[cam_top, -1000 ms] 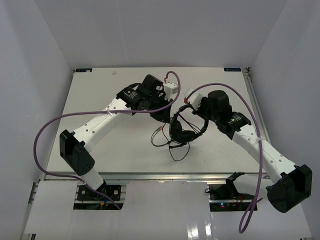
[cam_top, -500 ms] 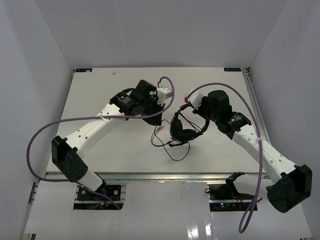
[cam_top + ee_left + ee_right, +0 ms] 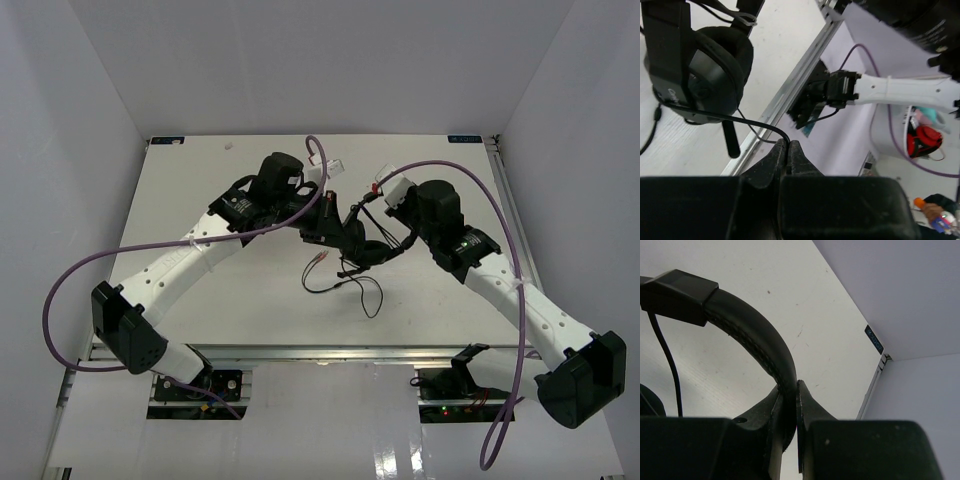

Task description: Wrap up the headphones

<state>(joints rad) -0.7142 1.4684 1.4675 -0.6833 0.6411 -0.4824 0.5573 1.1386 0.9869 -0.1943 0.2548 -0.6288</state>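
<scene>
black padded over-ear headphones (image 3: 362,246): held in the air over flat white table (image 3: 430,300), between both arms | right claw (image 3: 787,390): clamped tight on arched headband (image 3: 747,332), to keep it steady | left claw (image 3: 788,144): pinching thin black cord (image 3: 757,125), likely ready to wind it round

You're looking at a white desk (image 3: 250,300) boxed in on three sides by plain pale walls (image 3: 300,60), with a metal rail (image 3: 330,352) along its near edge and even lighting.

black padded over-ear headphones (image 3: 365,250): one
white jointed robot arms (image 3: 190,255): two
thick purple cables (image 3: 120,252): two
white table (image 3: 200,180): one
</scene>
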